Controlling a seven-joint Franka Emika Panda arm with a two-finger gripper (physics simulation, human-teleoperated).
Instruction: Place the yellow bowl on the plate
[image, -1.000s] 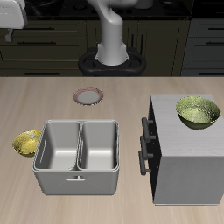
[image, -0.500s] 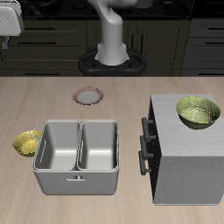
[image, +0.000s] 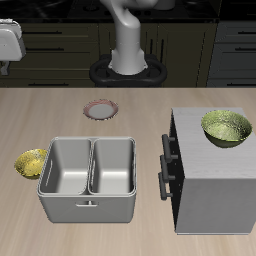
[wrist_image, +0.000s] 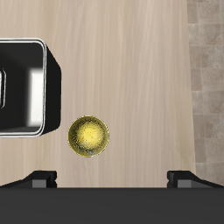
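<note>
The small golden-yellow bowl (image: 31, 163) sits on the wooden table beside the grey double-basin tray (image: 90, 196). In the wrist view the yellow bowl (wrist_image: 88, 136) lies directly below the camera, close to the tray's corner (wrist_image: 35, 87). The plate (image: 100, 109), round with a reddish-brown rim, lies farther back near the robot's base. My gripper (image: 8, 45) hangs high above the table, over the bowl's side. Its fingers (wrist_image: 39, 178) stand wide apart in the wrist view, so my gripper (wrist_image: 114, 178) is open and holds nothing.
A larger yellow-green bowl (image: 226, 128) rests on top of a grey cabinet (image: 215, 180) with dark handles at the other side of the tray. Bare wood separates the tray from the plate.
The gripper has come down a little at the edge of the exterior view. The bowls, plate and tray have not moved.
</note>
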